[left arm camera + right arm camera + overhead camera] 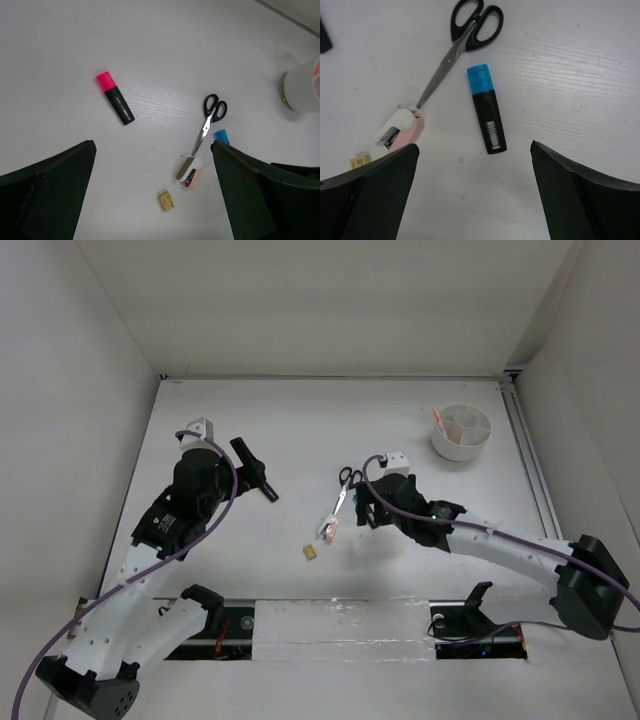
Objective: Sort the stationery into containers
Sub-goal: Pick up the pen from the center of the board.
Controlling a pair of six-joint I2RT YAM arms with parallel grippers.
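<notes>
The left gripper (153, 145) was well to the left of the black-handled scissors (210, 119). Its two fingers were wide apart with nothing in them. The pink-capped marker (115, 97) lay on the table (300, 420) to the left of the scissors, ahead of that gripper and well apart from it. Just beside the scissors' tip lay the pink and white stapler (400, 129), and the little tan eraser (359, 161) lay a bit further off. The blue-capped marker (486, 115) lay just to the right of the scissors' blades, close but not touching. The right gripper (472, 146) hung over it, its fingers wide apart and empty. The marker sat in line with the gap between those fingers, a little ahead of them. Its long side pointed away from the gripper, with the blue cap at the far end. So one finger stood on each side of its thin body, and the right arm was much the nearer one. The round white tub (452, 451) stood well to the right of the scissors.
</notes>
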